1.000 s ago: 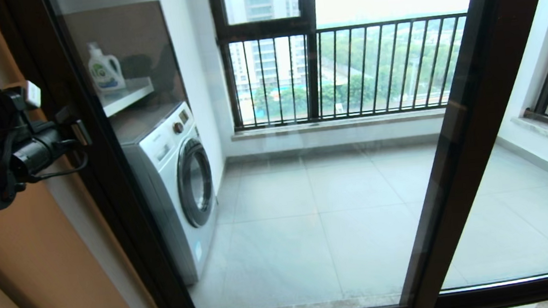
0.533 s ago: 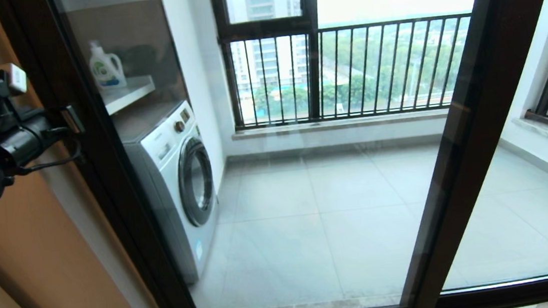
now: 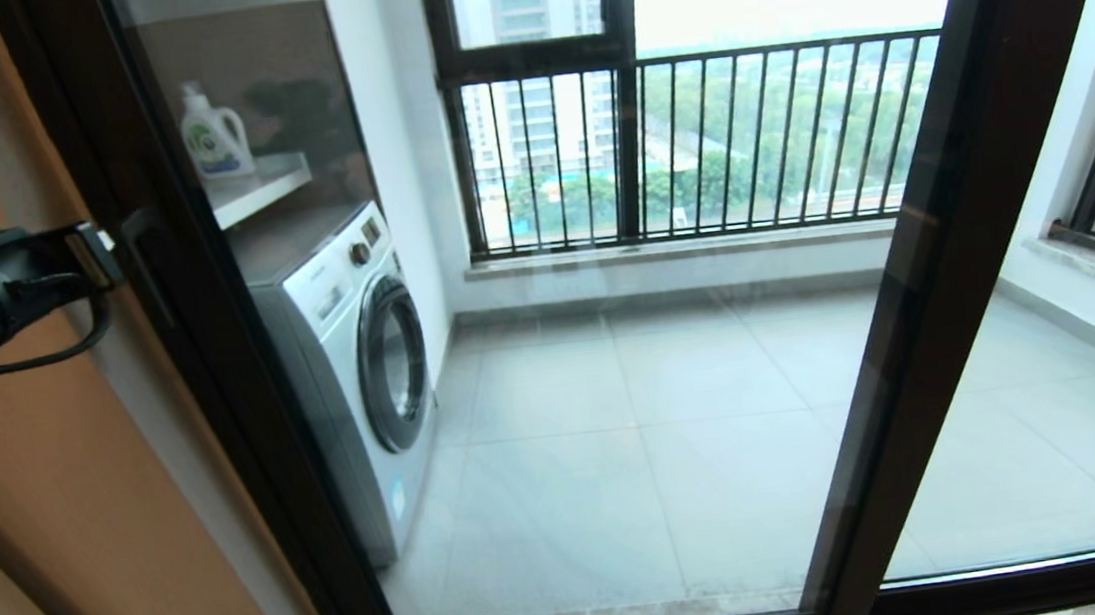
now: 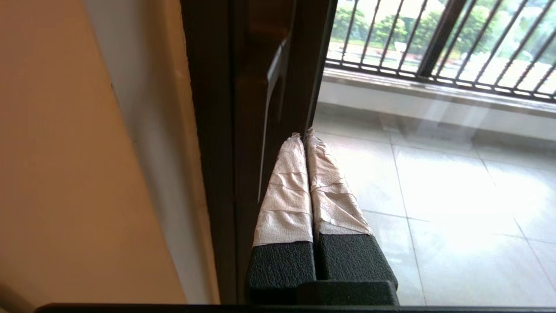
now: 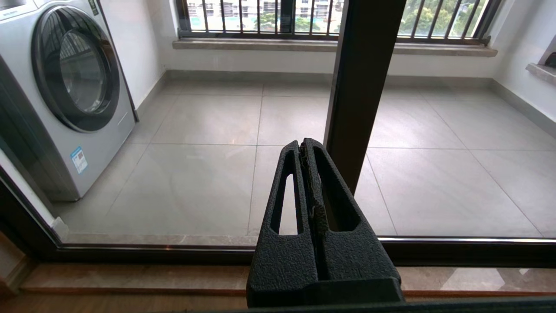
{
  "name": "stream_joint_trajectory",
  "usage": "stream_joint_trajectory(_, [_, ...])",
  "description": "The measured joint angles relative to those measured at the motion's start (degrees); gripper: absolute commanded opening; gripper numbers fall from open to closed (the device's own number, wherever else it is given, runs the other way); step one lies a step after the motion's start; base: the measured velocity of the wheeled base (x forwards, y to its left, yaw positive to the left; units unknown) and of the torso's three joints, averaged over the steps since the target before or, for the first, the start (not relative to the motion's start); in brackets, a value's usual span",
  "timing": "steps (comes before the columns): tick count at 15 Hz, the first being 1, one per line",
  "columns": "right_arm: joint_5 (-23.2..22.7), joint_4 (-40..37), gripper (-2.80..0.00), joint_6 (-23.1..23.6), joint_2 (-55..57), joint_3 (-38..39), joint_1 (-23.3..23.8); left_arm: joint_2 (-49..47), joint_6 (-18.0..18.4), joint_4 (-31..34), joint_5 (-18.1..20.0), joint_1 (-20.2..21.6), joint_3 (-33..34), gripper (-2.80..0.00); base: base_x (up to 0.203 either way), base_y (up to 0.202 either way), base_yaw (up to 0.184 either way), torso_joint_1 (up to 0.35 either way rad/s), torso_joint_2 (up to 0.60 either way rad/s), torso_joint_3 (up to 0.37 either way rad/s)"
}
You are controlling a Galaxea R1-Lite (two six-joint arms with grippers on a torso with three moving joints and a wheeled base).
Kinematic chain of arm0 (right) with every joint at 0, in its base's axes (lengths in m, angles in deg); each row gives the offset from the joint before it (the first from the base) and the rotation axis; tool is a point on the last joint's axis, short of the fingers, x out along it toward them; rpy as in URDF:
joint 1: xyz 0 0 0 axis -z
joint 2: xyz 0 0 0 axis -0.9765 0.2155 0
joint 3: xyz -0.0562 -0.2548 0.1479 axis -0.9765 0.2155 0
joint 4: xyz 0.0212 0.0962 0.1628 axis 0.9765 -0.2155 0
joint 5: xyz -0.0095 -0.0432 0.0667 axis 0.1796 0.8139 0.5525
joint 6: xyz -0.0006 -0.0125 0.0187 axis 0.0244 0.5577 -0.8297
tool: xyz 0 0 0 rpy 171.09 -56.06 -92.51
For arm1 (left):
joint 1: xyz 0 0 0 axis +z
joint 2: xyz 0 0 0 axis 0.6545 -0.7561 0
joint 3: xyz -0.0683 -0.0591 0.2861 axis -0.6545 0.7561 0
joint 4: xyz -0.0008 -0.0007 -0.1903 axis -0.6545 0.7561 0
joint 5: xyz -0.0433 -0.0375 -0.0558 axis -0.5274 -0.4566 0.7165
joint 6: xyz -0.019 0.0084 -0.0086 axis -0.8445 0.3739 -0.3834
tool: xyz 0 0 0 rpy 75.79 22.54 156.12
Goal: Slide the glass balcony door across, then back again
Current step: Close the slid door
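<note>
The glass balcony door (image 3: 215, 400) fills the head view, its dark left stile against the wall jamb. A slim dark pull handle (image 3: 148, 271) runs down that stile and shows again in the left wrist view as a handle (image 4: 271, 87). My left gripper (image 3: 100, 255) hangs at handle height, just left of the stile and apart from it. Its taped fingers (image 4: 284, 187) are pressed together with nothing between them, the gripper (image 4: 304, 134) pointing at the stile's glass edge. My right gripper (image 5: 302, 145) is shut and empty, low before the door's other stile (image 5: 360, 87).
Behind the glass stand a white washing machine (image 3: 352, 366), a shelf with a detergent bottle (image 3: 212, 139), and the black barred railing (image 3: 692, 143). An orange-tan wall (image 3: 41, 477) lies left of the door. A handle-less glass panel (image 3: 1051, 420) stands to the right.
My left arm has drawn back to the left, away from the door's left stile and handle. The door has stayed in place. The right arm's motion is not shown.
</note>
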Motion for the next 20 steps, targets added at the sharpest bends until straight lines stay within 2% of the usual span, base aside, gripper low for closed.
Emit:
stream_joint_trajectory(3, [0.01, 0.05, -2.80, -0.02, 0.00, 0.00, -0.02, -1.48, -0.04, -1.93, 7.40, 5.41, 1.18, -2.80, 0.000, 0.000, 0.000, 0.000, 0.00, 0.000])
stream_joint_trajectory(4, [0.00, 0.05, -2.80, 0.00, 0.00, 0.00, 0.00, -2.49, 0.03, -2.46, 8.39, 6.33, 1.18, -2.80, 0.000, 0.000, 0.000, 0.000, 0.00, 0.000])
stream_joint_trajectory(10, [0.00, 0.05, -2.80, 0.00, 0.00, 0.00, 0.00, -13.15, 2.06, -14.43, 8.89, 7.65, -0.47, -2.80, 0.000, 0.000, 0.000, 0.000, 0.00, 0.000])
stream_joint_trajectory(14, [0.01, 0.05, -2.80, -0.01, 0.00, 0.00, 0.00, -17.83, 2.29, -14.96, 8.53, 7.62, -3.09, -2.80, 0.000, 0.000, 0.000, 0.000, 0.00, 0.000])
stream_joint_trajectory(20, [0.01, 0.05, -2.80, 0.00, 0.00, 0.00, 0.00, -20.91, 2.51, -15.15, 8.56, 6.64, -3.66, -2.80, 0.000, 0.000, 0.000, 0.000, 0.00, 0.000])
